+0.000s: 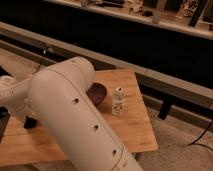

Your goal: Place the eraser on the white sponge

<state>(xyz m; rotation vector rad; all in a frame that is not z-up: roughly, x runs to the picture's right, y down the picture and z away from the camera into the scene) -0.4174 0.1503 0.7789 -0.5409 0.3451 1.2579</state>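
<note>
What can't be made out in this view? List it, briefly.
Eraser and white sponge: neither shows in the camera view; the arm covers much of the table.
Gripper: low at the left over the table, dark; whether it holds anything is hidden.
Bowl: its left part sits behind the arm.

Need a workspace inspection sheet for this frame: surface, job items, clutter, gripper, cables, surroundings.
Surface: wooden table, much of it hidden by the white arm.
Job's things: eraser and white sponge not seen; perhaps behind the arm.
Clutter: dark bowl; patterned bottle upright to its right, apart from it.
Grippers: gripper low over the table's left part.
Cables: dark cable on the floor at right.
Surroundings: grey rail behind the table; shelf above.
</note>
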